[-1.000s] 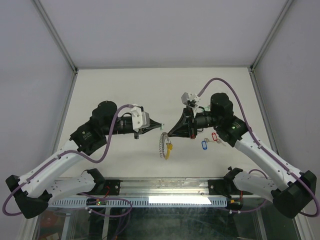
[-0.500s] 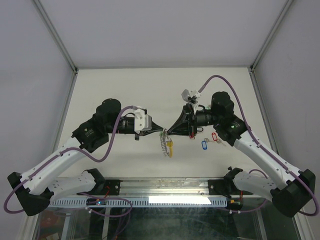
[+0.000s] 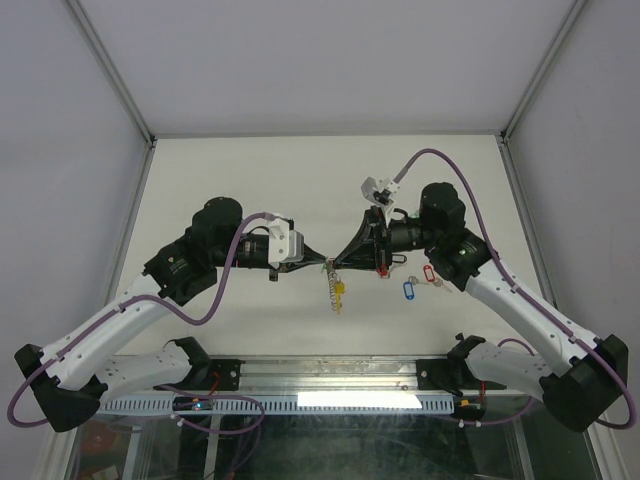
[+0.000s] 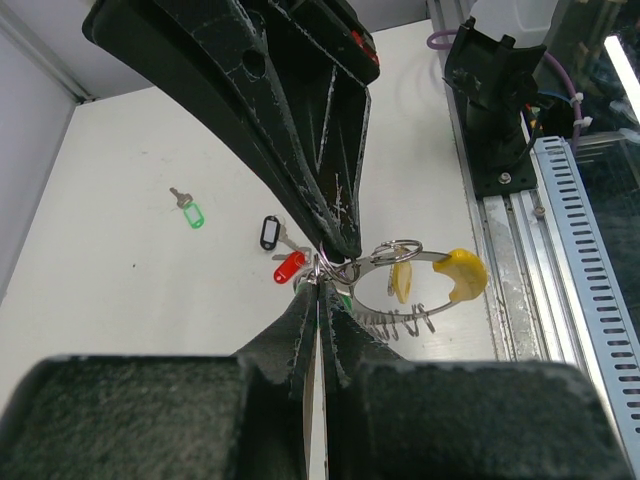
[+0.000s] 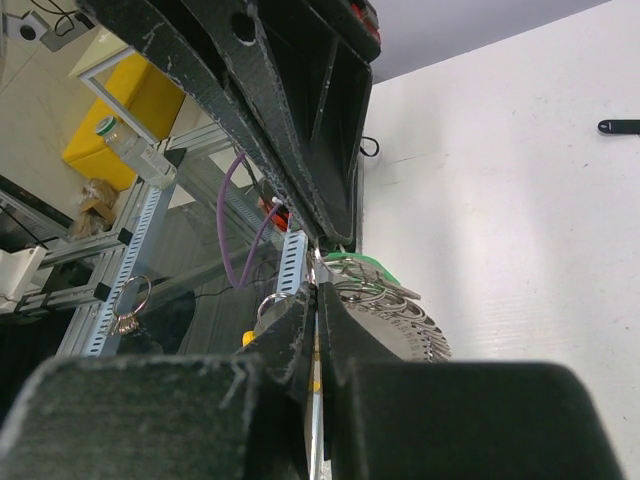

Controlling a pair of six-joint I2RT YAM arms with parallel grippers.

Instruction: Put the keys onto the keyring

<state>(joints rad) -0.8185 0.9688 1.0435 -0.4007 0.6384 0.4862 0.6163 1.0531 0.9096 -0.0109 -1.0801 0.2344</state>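
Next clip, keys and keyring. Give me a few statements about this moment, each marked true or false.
1. The left gripper and the right gripper meet tip to tip above the table. True.
2. The keyring lies flat on the table. False: it hangs just below the meeting fingertips, with its yellow segment at the lower end.
3. A blue-tagged key lies loose on the table near the right arm. True.
4. The red-tagged key is threaded on the keyring. False: it lies on the table beside the blue-tagged one, apart from the ring.
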